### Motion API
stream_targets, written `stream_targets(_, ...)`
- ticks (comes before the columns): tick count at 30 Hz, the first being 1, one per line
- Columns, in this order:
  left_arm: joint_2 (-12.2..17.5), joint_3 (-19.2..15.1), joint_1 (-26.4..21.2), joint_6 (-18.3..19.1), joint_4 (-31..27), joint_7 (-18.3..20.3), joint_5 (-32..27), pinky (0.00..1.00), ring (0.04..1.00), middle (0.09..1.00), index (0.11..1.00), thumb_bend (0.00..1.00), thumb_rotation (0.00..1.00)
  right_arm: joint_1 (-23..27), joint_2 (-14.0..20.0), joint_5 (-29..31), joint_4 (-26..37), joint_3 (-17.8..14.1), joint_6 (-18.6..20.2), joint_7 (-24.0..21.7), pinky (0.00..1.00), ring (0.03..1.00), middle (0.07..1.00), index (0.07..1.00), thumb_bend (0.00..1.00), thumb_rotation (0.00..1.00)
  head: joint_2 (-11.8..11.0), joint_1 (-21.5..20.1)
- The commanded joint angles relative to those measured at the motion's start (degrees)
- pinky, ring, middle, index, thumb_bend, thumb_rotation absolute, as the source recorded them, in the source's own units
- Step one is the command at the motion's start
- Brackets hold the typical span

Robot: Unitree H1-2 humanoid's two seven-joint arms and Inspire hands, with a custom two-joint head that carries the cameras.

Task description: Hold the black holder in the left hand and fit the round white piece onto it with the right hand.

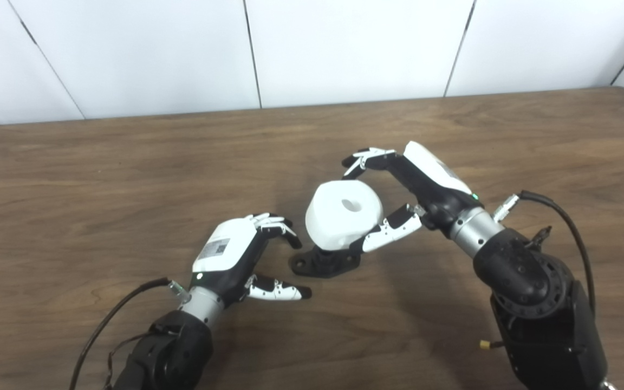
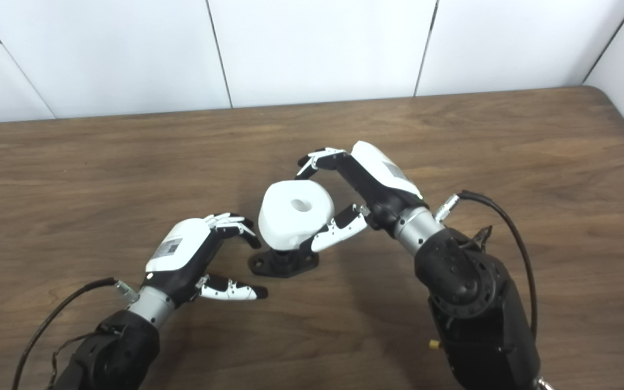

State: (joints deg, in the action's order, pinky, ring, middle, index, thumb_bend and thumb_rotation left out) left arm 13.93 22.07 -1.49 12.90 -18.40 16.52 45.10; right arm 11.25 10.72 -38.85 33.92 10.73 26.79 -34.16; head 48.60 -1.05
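Note:
The round white piece (image 1: 343, 214), with a hole in its top face, is held tilted above the black holder (image 1: 324, 262), whose base rests flat on the wooden table (image 1: 128, 179). My right hand (image 1: 398, 189) arches around the white piece. Its thumb (image 1: 390, 227) lies against the piece's lower right side, while its fingers (image 1: 366, 158) hold the far side. My left hand (image 1: 247, 254) is open just left of the holder, fingers curled toward it, thumb stretched low along the table, touching nothing.
The table's far edge meets a white panelled wall (image 1: 344, 49). A rounded table corner (image 2: 604, 92) shows at the back right. Cables trail from both forearms near the front edge.

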Motion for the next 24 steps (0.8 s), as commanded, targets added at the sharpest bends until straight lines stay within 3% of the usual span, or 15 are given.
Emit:
stream_targets(1,-0.1,0.3,0.6,1.4,0.2,2.1,-0.3,0.92,0.908,0.833,0.618,0.80,0.22,1.2,0.0,-0.2,2.2,0.1,-0.1,0.8,0.92,0.908,0.819,0.483,0.53,0.14,0.1,0.0)
stream_targets(24,-2.2,0.8,-2.9,1.2,4.4,2.0,0.0,0.94,0.913,0.829,0.640,0.79,0.21,-0.1,0.5,-0.2,2.2,2.1,-0.4,2.1,0.96,0.913,0.817,0.483,0.53,0.14,0.5,0.1)
